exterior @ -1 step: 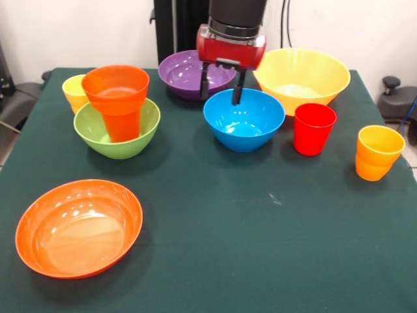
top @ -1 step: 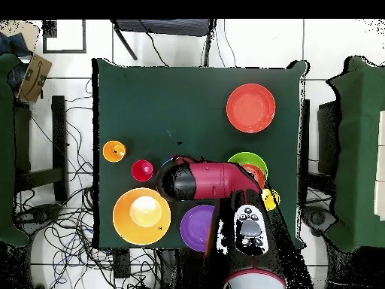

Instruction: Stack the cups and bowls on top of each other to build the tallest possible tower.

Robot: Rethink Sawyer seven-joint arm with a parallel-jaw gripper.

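1. We are looking at the gripper (exterior @ -1 step: 221,90) hanging over the far rim of the blue bowl (exterior @ -1 step: 244,120), its two dark fingers (exterior @ -1 step: 204,85) standing apart with nothing between them.
2. We are seeing the blue bowl sitting upright on the green tablecloth (exterior @ -1 step: 215,228), near the middle of the table; from overhead the red arm (top @ -1 step: 214,181) is covering almost all of it.
3. Behind the gripper the purple bowl (exterior @ -1 step: 189,72) is sitting empty, and beside it the big yellow bowl (exterior @ -1 step: 301,78) is resting just behind the blue one.
4. We are spotting the start of the tower: the orange cup (exterior @ -1 step: 117,98) is standing inside the green bowl (exterior @ -1 step: 117,130), rising well above its rim.
5. The yellow cup (exterior @ -1 step: 73,91) is peeking out just behind the green bowl.
6. The red cup (exterior @ -1 step: 314,128) is standing just beside the blue bowl, and the yellow-orange cup (exterior @ -1 step: 378,152) is waiting further out towards the table edge.
7. The wide shallow orange bowl (exterior @ -1 step: 78,228) is lying alone at the near corner, well apart from the rest.
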